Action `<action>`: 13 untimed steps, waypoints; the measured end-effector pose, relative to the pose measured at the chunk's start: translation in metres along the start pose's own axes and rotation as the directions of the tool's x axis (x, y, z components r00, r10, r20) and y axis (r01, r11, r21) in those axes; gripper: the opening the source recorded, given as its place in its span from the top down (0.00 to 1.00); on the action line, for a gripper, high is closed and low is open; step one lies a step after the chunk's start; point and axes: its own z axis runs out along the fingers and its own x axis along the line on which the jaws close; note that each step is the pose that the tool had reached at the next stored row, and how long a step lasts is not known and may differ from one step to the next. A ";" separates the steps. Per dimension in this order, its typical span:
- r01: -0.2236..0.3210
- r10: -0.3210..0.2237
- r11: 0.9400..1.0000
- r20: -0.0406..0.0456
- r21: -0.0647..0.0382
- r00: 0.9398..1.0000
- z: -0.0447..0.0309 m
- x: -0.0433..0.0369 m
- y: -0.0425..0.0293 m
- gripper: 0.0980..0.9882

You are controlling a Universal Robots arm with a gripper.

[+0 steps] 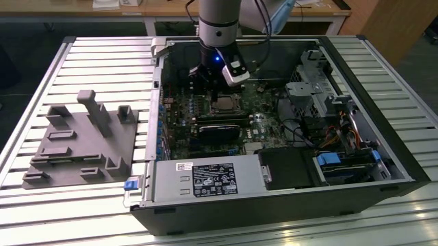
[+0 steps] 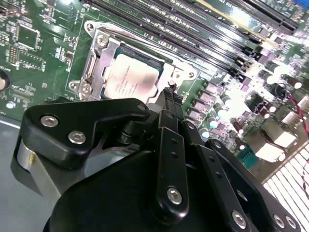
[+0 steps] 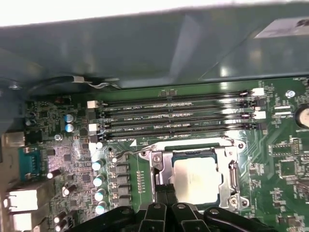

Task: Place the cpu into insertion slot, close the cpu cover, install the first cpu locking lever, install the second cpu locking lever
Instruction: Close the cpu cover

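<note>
The arm reached down into the open case [image 1: 287, 202] on the slatted table [image 1: 102, 56], with the gripper [image 1: 219, 95] low over the socket near the middle of the board [image 1: 179, 115]. In both wrist views the cpu [image 2: 129, 79] [image 3: 197, 179] sat in its slot, its dull silver top showing through the window of the cover [image 2: 104, 52] [image 3: 227, 166], which lay flat down around it. The gripper [image 2: 170, 92] [image 3: 164, 189] had its fingers drawn together, the tips just beside one edge of the cover, and I could see nothing held between them. The memory slots [image 3: 174, 116] ran along the far side of the socket. A grey fixture [image 1: 82, 143] lay on the table at the exterior view's left, close beside the case.
</note>
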 end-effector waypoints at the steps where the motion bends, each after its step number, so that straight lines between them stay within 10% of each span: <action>1: 0.000 0.000 1.000 0.000 0.000 1.000 -0.0020 0.0000 0.0000 0.99; 13: 0.000 0.000 1.000 0.000 0.000 1.000 -0.0158 0.0000 0.0002 0.99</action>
